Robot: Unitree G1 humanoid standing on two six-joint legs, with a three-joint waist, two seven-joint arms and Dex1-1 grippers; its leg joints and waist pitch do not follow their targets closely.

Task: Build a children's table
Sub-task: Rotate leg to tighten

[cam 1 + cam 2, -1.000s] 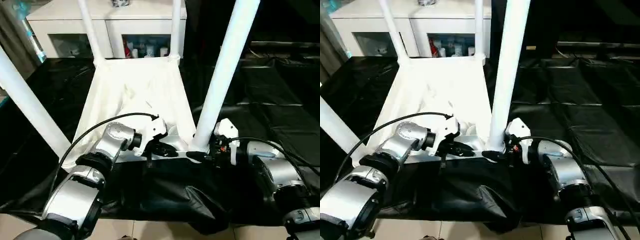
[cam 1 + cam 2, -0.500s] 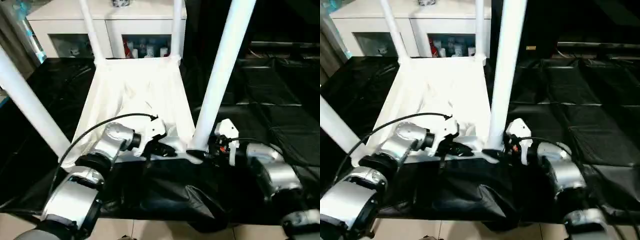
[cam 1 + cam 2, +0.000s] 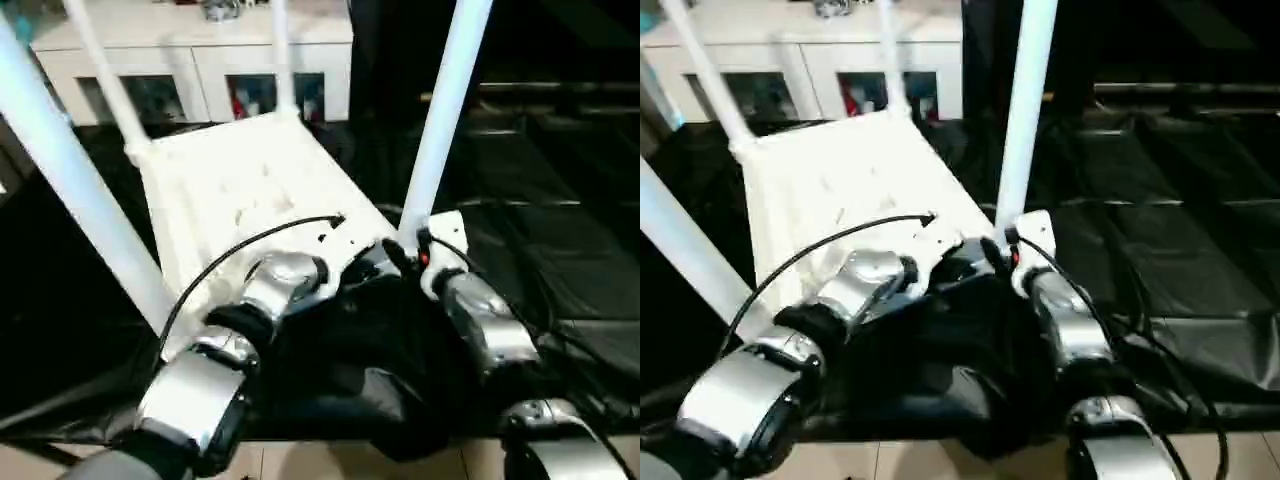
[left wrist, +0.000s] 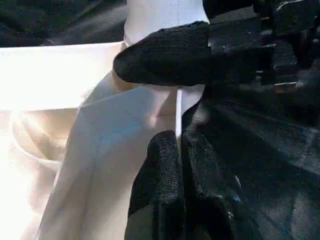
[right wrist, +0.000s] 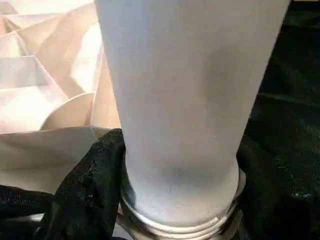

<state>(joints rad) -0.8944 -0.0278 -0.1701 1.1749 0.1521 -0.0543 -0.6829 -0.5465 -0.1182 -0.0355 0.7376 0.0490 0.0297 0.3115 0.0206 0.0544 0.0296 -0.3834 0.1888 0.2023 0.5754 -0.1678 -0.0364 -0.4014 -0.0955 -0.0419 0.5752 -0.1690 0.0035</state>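
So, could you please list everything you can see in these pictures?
Table top: one, white, upside down on the black sheet.
Legs: four, white, standing up from the corners.
Sheet: one, black, under the table.
Cabinet: one, white, glass doors, behind.
Left gripper: black fingers pinched on the table top's rim near the corner.
Right gripper: black fingers either side of the near right leg's base.
Forearms: two, silver, at the near edge.
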